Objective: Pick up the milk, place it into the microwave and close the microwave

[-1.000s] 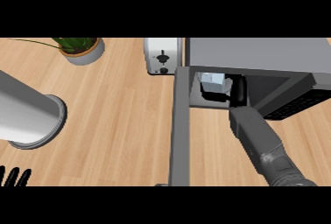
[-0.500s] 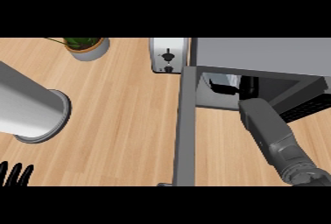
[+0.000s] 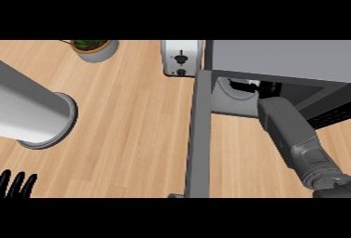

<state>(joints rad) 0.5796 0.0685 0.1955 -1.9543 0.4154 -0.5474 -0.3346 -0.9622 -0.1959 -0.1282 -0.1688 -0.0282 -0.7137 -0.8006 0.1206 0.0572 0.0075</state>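
Milk, visible a second ago, now hidden inside microwave (image 3: 274,60); right hand (image 3: 248,85) deeper, fingers indiscernible; left hand (image 3: 17,183) rests, fingers straight; door (image 3: 197,139) open.

Bright, even light on the wooden counter (image 3: 130,125); the microwave (image 3: 274,60) interior is shadowed, with no glare.

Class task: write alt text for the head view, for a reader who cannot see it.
The robot's right forearm reaches into the open microwave, its hand hidden inside. The microwave door stands open toward the viewer on a wooden counter. The left hand rests at the lower left, beside a grey cylinder; a toaster and potted plant sit behind.
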